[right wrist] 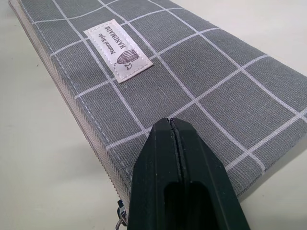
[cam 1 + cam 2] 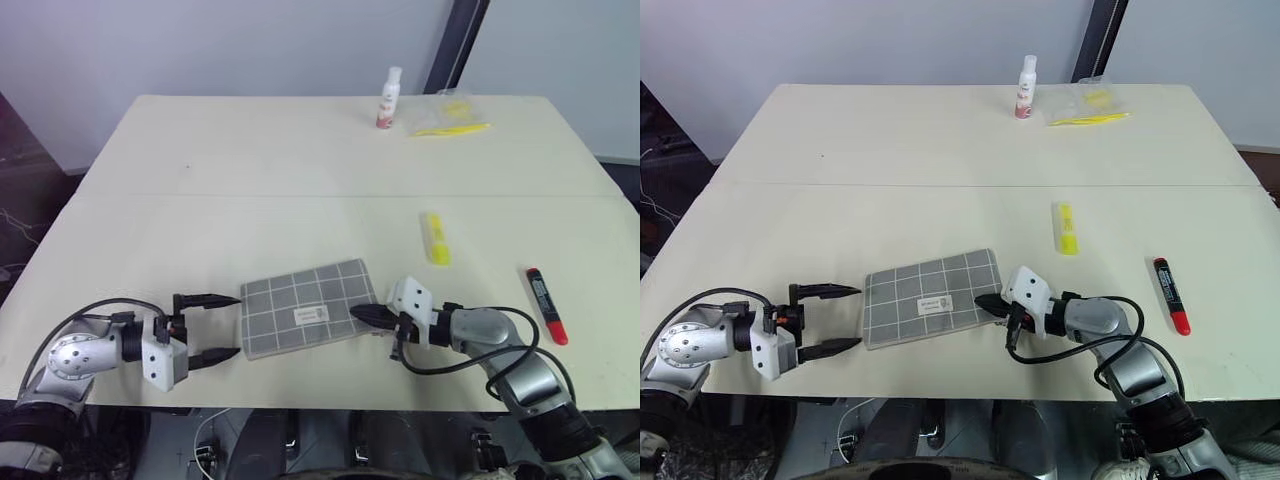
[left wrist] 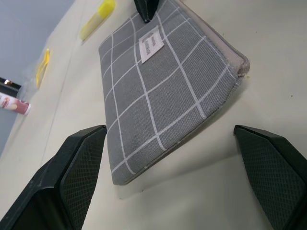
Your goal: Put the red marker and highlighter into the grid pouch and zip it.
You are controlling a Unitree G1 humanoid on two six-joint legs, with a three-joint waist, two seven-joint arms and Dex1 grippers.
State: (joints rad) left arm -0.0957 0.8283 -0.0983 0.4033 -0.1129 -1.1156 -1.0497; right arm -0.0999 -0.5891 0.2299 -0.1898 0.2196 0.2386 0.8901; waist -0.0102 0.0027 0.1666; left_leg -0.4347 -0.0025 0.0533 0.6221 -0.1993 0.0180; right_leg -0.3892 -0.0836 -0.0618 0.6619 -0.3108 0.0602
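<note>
The flat grey fabric grid pouch with white lines and a small white label (image 2: 310,308) lay near the front edge of the cream table (image 2: 250,180), between the two grippers. The left gripper (image 2: 215,327) stood with its black fingers spread wide, level with the pouch's left short edge and just clear of it, holding nothing. The right gripper (image 2: 366,315) had its fingers pressed together with nothing between them, the tip resting at the pouch's right end, over the fabric just beside the zipper pull (image 1: 120,211). Whether the tip touched the cloth could not be told.

The short, chunky yellow highlighter (image 2: 436,239) lay on the table beyond the right gripper, apart from the pouch. The slim red marker with a black barrel and a red cap end (image 2: 546,304) lay further to the right, near the table's edge. Neither had been collected.

Judgement: the step in hand was opening the pouch, and the task stood near its start. The zipper appeared closed along the near edge. The next move called for the left gripper to close on the pouch's left end to steady it, and for the right gripper to open, take the pull and draw it along the seam.
</note>
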